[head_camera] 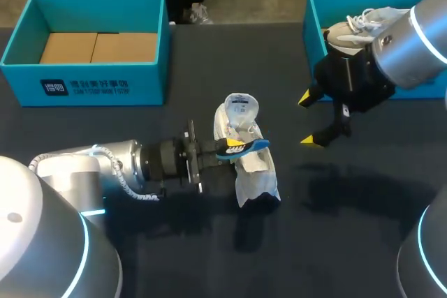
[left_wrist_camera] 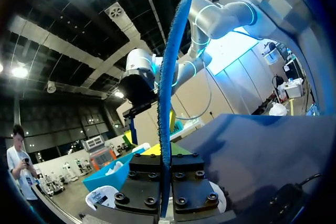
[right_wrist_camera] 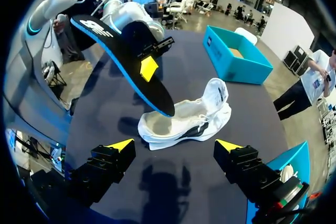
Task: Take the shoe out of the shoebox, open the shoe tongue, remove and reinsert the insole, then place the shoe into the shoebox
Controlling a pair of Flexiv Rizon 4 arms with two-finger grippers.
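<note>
A white shoe (head_camera: 249,165) lies on the dark table, tongue end toward the far side; it also shows in the right wrist view, shoe (right_wrist_camera: 184,124). My left gripper (head_camera: 222,150) is shut on a black insole with a blue underside (head_camera: 246,146), held on edge just over the shoe's opening. In the left wrist view the insole (left_wrist_camera: 168,93) rises edge-on from between the fingers of the left gripper (left_wrist_camera: 165,156). My right gripper (head_camera: 308,119) hangs open above the table to the shoe's right, nothing in it. From its wrist, the right gripper (right_wrist_camera: 176,148) looks at the insole (right_wrist_camera: 131,51) and the shoe.
A teal shoebox (head_camera: 313,19) at the back right holds a second shoe (head_camera: 360,24). Another teal box (head_camera: 84,85) with a brown cardboard floor stands at the back left, also seen as teal box (right_wrist_camera: 236,56).
</note>
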